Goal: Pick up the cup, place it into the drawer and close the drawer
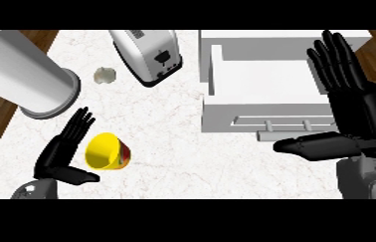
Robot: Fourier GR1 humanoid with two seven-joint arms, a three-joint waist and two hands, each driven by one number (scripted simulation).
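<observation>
A yellow cup [106, 151] with a red outside stands upright on the marble counter at the lower left, its mouth facing up. My left hand [62, 149] stands just left of it, fingers straight and thumb out below the cup, open and not holding it. A white drawer [264, 104] stands pulled open at the right, its handle [283, 122] on the near front. My right hand [345, 101] is open over the drawer's right side, fingers pointing up and thumb stretched left under the handle.
A silver toaster [149, 54] stands at the top middle. A large grey cylinder [33, 81] stands at the upper left, with a small pale round object [105, 74] beside it. Dark wood shows past the counter's left edge [9, 116].
</observation>
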